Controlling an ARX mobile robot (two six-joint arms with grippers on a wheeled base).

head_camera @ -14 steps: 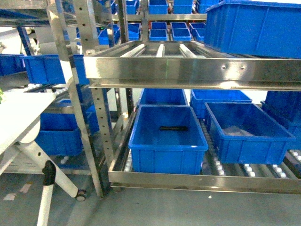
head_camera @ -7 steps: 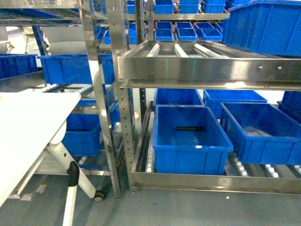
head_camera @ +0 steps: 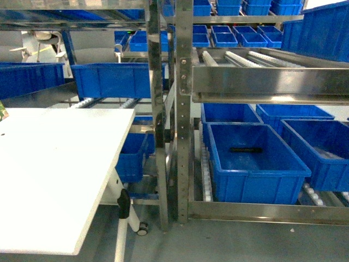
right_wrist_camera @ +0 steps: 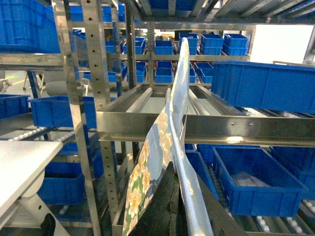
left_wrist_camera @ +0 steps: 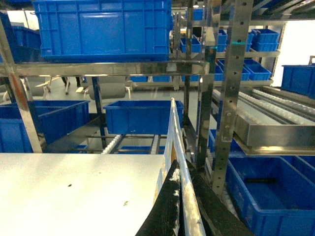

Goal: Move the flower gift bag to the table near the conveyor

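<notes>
Broadly, the scene is a warehouse aisle of stainless-steel racking (head_camera: 182,109) stacked with blue plastic bins (head_camera: 253,158) on a grey floor (head_camera: 245,243). The conveyor (head_camera: 256,60) shows as rows of white rollers in steel rails on the upper rack level, right of centre in the head view, with more rollers along the lower level beside the bins. The table (head_camera: 54,169), pale and flat with a few dark specks, fills the lower left of the head view and stands just beside the rack upright.

Neither arm appears in the head view. Each wrist camera looks along its own dark gripper, which rises from the bottom edge. The right gripper (right_wrist_camera: 170,206) is clamped on the flower gift bag (right_wrist_camera: 147,172), whose floral panel and pale upper edge stand upright, edge-on to the lens, in front of the rack. The left gripper (left_wrist_camera: 174,206) pinches a thin pale sheet edge of the same kind, over the table's right edge.

Compared with a second ago, the table takes up far more of the head view, and the rack and bins have slid to the right.
</notes>
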